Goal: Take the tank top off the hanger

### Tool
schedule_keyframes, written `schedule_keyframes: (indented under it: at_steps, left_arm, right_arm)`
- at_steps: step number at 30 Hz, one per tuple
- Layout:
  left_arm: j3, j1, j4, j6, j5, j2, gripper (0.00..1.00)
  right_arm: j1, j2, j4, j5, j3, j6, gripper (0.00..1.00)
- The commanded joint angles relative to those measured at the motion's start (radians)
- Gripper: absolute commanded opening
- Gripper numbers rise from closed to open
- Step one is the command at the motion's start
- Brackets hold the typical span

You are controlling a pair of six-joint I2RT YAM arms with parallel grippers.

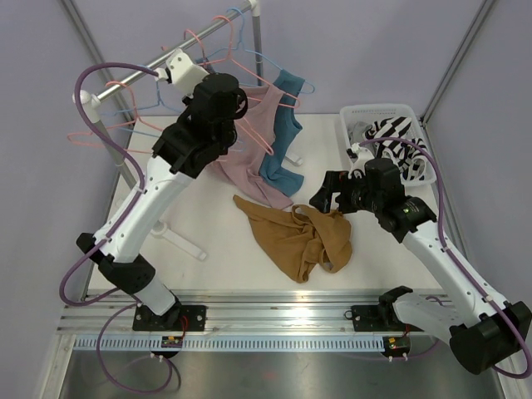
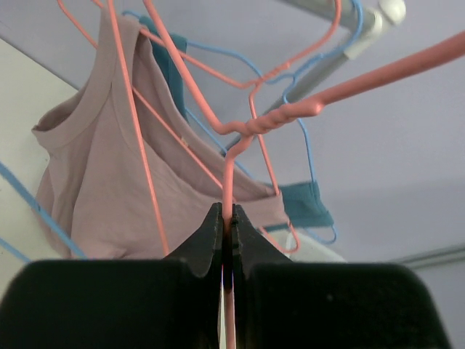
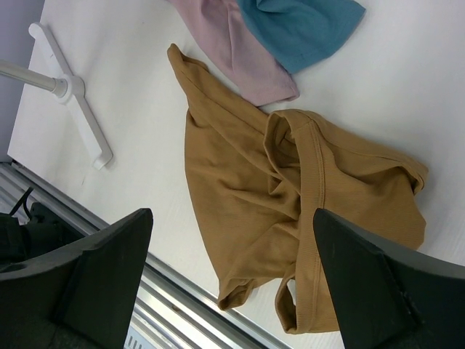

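A brown tank top (image 1: pixel 295 237) (image 3: pixel 290 189) lies crumpled on the white table, on no hanger. My right gripper (image 1: pixel 324 195) (image 3: pixel 232 212) hovers open just above it, holding nothing. Up at the rail, my left gripper (image 1: pixel 239 104) (image 2: pixel 227 218) is shut on the wire of a pink hanger (image 2: pixel 251 131). Behind it a pink tank top (image 1: pixel 249 162) (image 2: pixel 102 189) hangs on a pink hanger. A teal tank top (image 1: pixel 283 133) (image 2: pixel 305 203) hangs on a blue hanger beside it. The hems of both reach the table.
The clothes rail (image 1: pixel 158 66) carries several more bare pink and blue hangers. Its white foot (image 1: pixel 179 241) (image 3: pixel 73 102) rests on the table at the left. A white basket (image 1: pixel 378 110) with striped cloth stands at the back right. Metal rails run along the near edge.
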Motion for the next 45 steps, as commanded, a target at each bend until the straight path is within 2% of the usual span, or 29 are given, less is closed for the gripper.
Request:
schedule_keyframes:
  at_steps: [1,7,12,19,27,34,42,43,45]
  left_arm:
    - [0.086,0.091,0.019,-0.097,0.053,0.023,0.00]
    - [0.100,0.202,-0.006,-0.154,0.140,0.057,0.00]
    - [0.006,0.254,-0.009,-0.201,0.197,0.046,0.00]
    - [-0.194,0.268,0.056,-0.261,0.228,-0.015,0.00]
    - [-0.211,0.274,0.077,-0.249,0.266,-0.031,0.02]
    - [-0.262,0.272,0.137,-0.209,0.327,-0.112,0.43]
    - [-0.280,0.271,0.175,-0.134,0.459,-0.212,0.76]
    - [-0.285,0.271,0.180,-0.126,0.473,-0.236,0.99]
    - [-0.303,0.271,0.198,-0.103,0.523,-0.262,0.99]
  right_arm:
    - [0.008,0.001,0.017,-0.038,0.043,-0.020,0.99]
    - [0.008,0.016,0.027,-0.062,0.042,-0.018,0.99]
    - [0.006,0.041,0.053,-0.079,0.033,-0.012,0.99]
    - [0.035,0.110,0.064,-0.042,0.026,-0.005,0.99]
    - [0.132,0.185,0.069,0.117,-0.006,-0.008,1.00]
    - [0.204,0.291,0.101,0.237,-0.039,0.009,0.99]
    - [0.272,0.444,0.101,0.380,-0.062,0.043,1.00]
    - [0.276,0.481,0.103,0.390,-0.063,0.046,1.00]
    - [0.288,0.518,0.100,0.427,-0.059,0.064,1.00]
